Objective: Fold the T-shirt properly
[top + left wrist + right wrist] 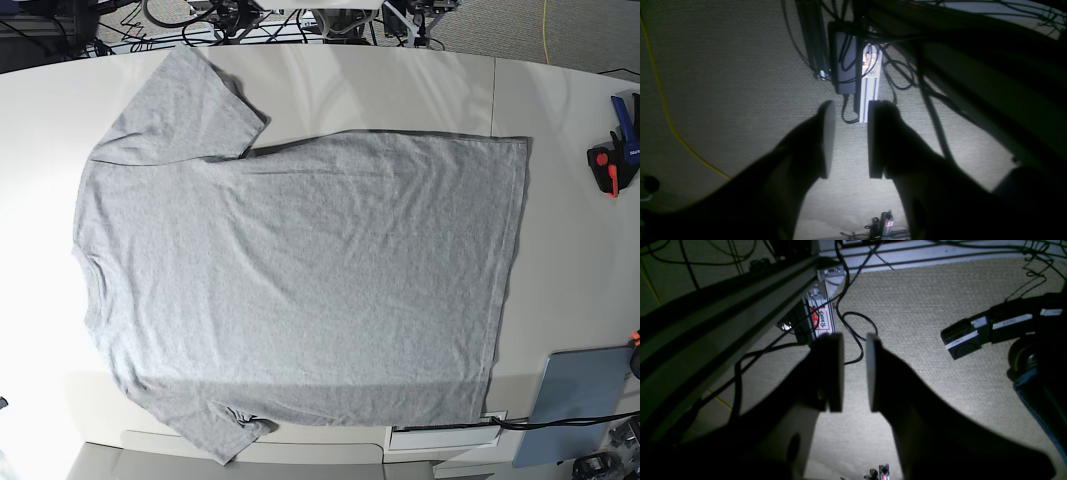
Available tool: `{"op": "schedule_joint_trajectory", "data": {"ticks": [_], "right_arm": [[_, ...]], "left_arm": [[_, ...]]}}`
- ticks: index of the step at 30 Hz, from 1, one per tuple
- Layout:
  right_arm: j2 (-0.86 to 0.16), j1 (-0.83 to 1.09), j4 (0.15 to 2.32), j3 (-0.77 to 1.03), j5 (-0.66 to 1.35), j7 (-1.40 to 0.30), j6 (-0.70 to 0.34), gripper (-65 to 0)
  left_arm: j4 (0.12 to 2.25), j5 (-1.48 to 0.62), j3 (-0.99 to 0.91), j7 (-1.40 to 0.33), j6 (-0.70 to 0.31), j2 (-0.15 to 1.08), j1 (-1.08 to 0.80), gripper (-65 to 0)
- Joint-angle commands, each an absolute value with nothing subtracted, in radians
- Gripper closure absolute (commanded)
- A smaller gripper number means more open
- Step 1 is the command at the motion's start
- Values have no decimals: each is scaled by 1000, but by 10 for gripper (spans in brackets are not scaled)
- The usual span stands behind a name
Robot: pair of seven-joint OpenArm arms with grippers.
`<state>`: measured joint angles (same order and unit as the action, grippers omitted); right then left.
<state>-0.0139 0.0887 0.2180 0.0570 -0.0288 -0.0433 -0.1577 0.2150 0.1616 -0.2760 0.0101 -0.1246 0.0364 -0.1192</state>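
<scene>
T-shirt (pixel 300 270): plain heather grey. Bench (pixel 570 180): off-white. Clamp (pixel 607 168): black with red-orange. Floor cable (pixel 663 106): yellow. Carpet (pixel 923 306): beige woven.

Both wrist views are dim, each lit by one bright pool on the carpet (pixel 846 196) toward 6 o'clock, corners falling to black (fingers (pixel 835 370) mere silhouettes). The base view is bright and even, with soft shadows edging the T-shirt (pixel 300 280).
</scene>
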Motion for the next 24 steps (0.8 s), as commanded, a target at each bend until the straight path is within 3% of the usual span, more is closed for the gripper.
{"op": "schedule_joint_trajectory", "data": {"ticks": [1, 10, 24], "right_arm": [[-17, 91, 222, 60, -27, -32, -163, -127], [-17, 92, 222, 60, -27, -30, -163, -127], [-17, 92, 222, 60, -28, -30, -163, -127]], "left_arm": [[217, 164, -278, 17, -132, 35, -125, -183], [217, 165, -278, 20, -181, 35, -125, -183], [225, 164, -278, 20, -181, 35, -125, -183]]}}
